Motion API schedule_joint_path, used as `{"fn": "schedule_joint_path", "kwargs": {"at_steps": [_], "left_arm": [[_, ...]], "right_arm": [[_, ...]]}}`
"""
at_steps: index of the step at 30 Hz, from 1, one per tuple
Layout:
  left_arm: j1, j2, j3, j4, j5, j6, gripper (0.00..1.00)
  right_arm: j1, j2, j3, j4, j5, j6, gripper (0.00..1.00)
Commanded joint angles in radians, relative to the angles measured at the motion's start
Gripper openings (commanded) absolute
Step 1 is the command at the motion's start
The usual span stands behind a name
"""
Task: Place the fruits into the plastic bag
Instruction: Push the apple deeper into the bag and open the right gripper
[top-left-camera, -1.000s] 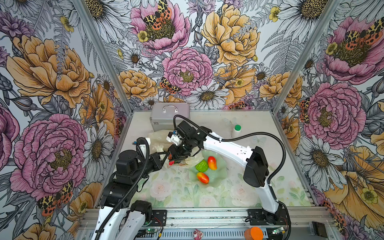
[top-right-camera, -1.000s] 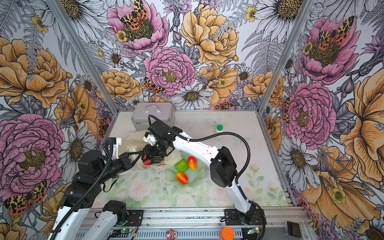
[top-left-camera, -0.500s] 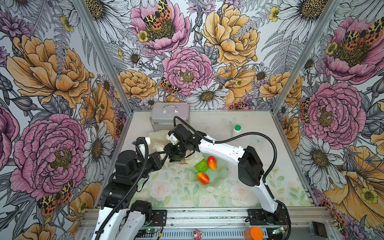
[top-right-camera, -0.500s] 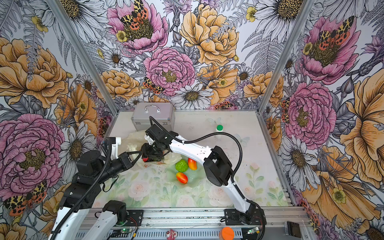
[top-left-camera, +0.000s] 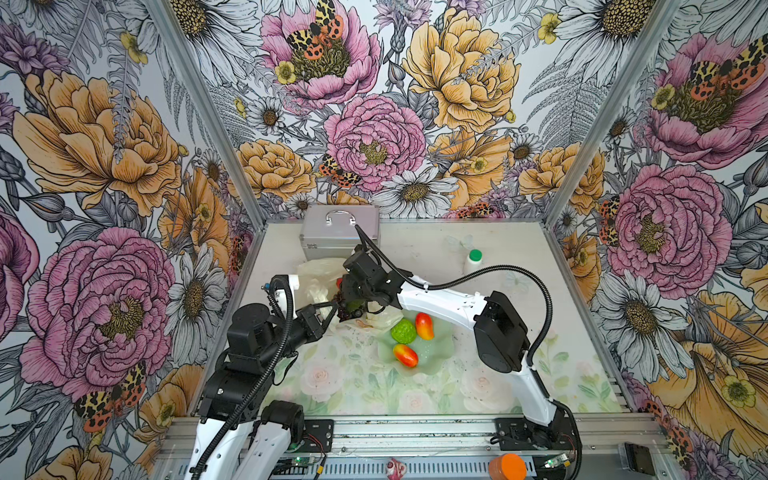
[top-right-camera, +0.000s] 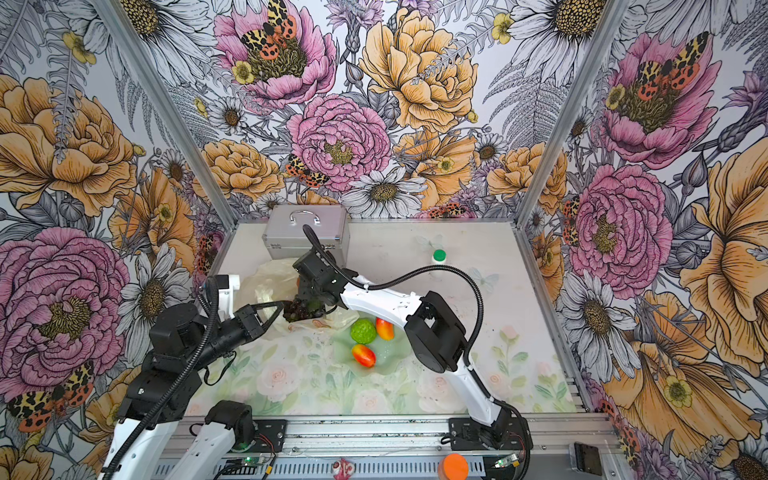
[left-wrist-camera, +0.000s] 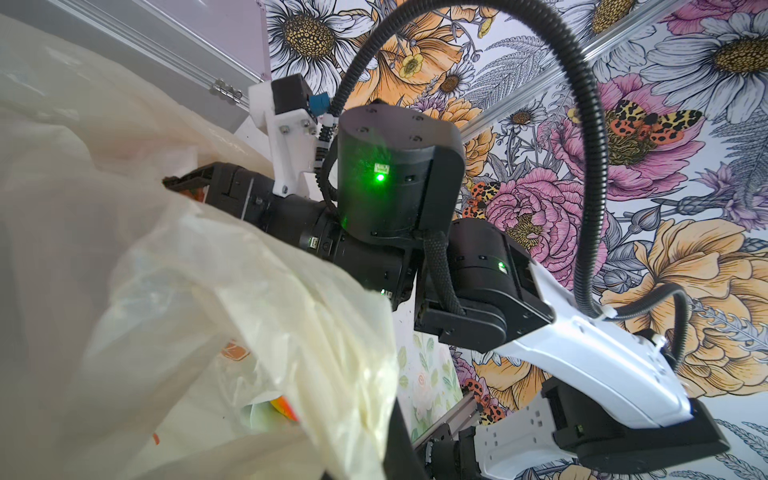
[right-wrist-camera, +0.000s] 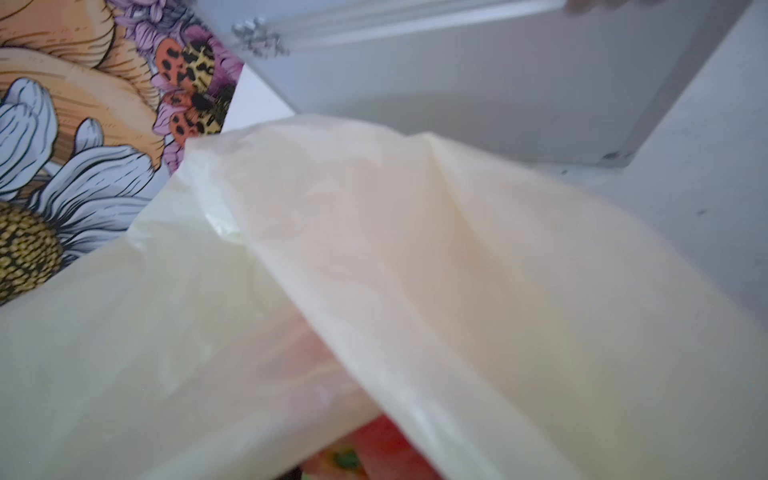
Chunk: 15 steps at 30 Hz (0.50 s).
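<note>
Loading step: left gripper (top-left-camera: 334, 306), jaws clenched on plastic bag (top-left-camera: 318, 274) rim, centre-left. Right gripper (top-left-camera: 348, 300) at bag mouth, jaws half-open on a red thing. Next: clear the film, fetch 3 fruits (top-left-camera: 404, 331) from dish (top-left-camera: 440, 361).

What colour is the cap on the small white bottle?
Green; the cap shows best in a top view.

The left hand (top-left-camera: 333, 305) is pinching the plastic bag (top-left-camera: 318, 277) edge; the right hand (top-left-camera: 352, 300) is holding a red thing near a grape bunch (top-left-camera: 344, 311); two mangoes (top-left-camera: 424, 325) are lying in the dish (top-left-camera: 434, 358).
</note>
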Motion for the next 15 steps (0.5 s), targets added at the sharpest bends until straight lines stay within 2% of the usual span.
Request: {"fn": "schedule_joint_path", "kwargs": {"at_steps": [1, 7, 10, 12, 15], "left_arm": [[0.009, -0.032, -0.013, 0.012, 0.012, -0.016, 0.00], [0.010, -0.059, -0.026, -0.014, 0.003, -0.017, 0.00], [0.009, -0.054, -0.029, -0.013, 0.003, -0.017, 0.00], [0.011, -0.050, -0.028, -0.013, -0.002, -0.014, 0.00], [0.010, -0.048, -0.035, -0.011, -0.005, -0.012, 0.00]], "right_arm": [[-0.021, -0.055, 0.002, 0.030, 0.219, -0.154, 0.40], [-0.041, -0.087, 0.028, 0.030, 0.394, -0.348, 0.40], [-0.052, -0.113, 0.044, 0.030, 0.417, -0.425, 0.40], [-0.058, -0.133, 0.050, 0.030, 0.363, -0.463, 0.40], [-0.066, -0.150, 0.054, 0.018, 0.151, -0.479, 0.40]]}}
